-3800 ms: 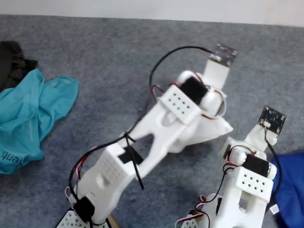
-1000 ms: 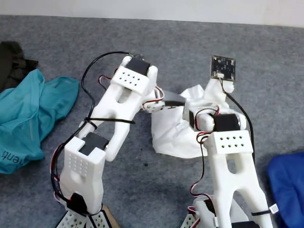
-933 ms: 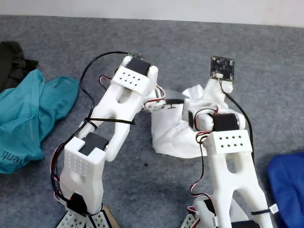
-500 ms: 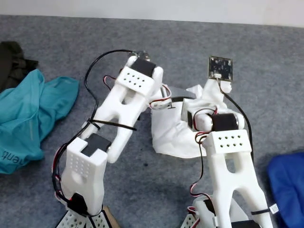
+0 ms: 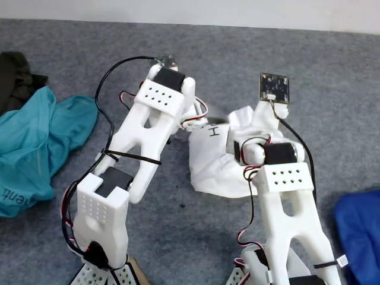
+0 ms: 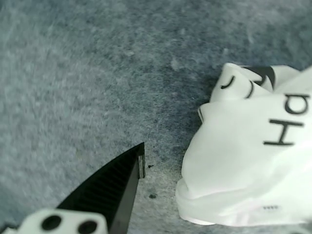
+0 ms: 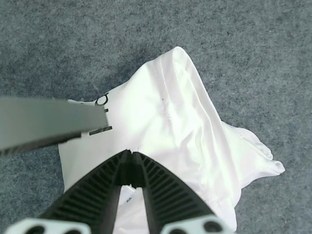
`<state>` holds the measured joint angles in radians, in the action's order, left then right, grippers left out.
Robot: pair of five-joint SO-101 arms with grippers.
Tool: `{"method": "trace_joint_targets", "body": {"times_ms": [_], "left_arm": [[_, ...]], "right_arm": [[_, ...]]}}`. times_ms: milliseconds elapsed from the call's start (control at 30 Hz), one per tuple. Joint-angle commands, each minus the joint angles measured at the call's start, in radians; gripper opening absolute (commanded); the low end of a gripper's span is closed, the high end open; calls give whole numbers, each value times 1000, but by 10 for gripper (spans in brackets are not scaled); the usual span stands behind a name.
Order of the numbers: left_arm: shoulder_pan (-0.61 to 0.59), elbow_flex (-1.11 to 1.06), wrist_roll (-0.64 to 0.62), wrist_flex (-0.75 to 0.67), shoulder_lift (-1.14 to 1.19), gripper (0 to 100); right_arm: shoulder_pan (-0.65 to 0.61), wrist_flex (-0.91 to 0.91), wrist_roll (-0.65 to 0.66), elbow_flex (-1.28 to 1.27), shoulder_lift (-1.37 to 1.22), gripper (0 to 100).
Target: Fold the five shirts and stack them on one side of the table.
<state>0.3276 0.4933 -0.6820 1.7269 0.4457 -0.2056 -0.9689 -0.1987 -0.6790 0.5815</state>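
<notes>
1. Looking down over the grey table (image 5: pixel 178 41), we see the white shirt (image 5: pixel 211 163) lying crumpled near the middle, between the two arms.
2. We find the right gripper (image 7: pixel 130 165) with its fingers shut on nothing, above the white shirt. The whole cloth spreads out on the table below the fingers.
3. We see the left gripper (image 6: pixel 140 157) over bare table just beside the white shirt and apart from it. One black finger (image 6: pixel 112 190) shows with nothing against its tip, so we read the fingers as wide and holding nothing.
4. We note black lettering on the side of the white shirt that faces the left gripper.
5. We see the left arm (image 5: pixel 148 130) bend in towards the shirt's far left edge, while the right arm (image 5: pixel 285 196) stands over its right part.
6. We see a teal shirt (image 5: pixel 35 142) bunched at the table's left edge, well apart from the white one. A dark garment (image 5: pixel 15 74) lies just behind it.
7. We see a blue shirt (image 5: pixel 359 231) at the right edge, near the right arm's base.
</notes>
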Motion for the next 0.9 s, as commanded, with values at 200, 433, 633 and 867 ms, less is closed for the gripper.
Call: {"method": "trace_joint_targets", "body": {"times_ms": [200, 433, 633, 867], "left_arm": [[-35, -38, 143, -153, -30, 42], [-25, -68, 144, -230, 31, 39], [-82, -39, 143, -222, 39, 42], [-216, 104, 199, -138, 35, 172]], "right_arm": [[13, 12, 0, 1, -1, 5], [85, 36, 25, -10, -12, 5], [99, 62, 25, -44, -1, 5], [96, 65, 26, -44, -1, 5]]}}
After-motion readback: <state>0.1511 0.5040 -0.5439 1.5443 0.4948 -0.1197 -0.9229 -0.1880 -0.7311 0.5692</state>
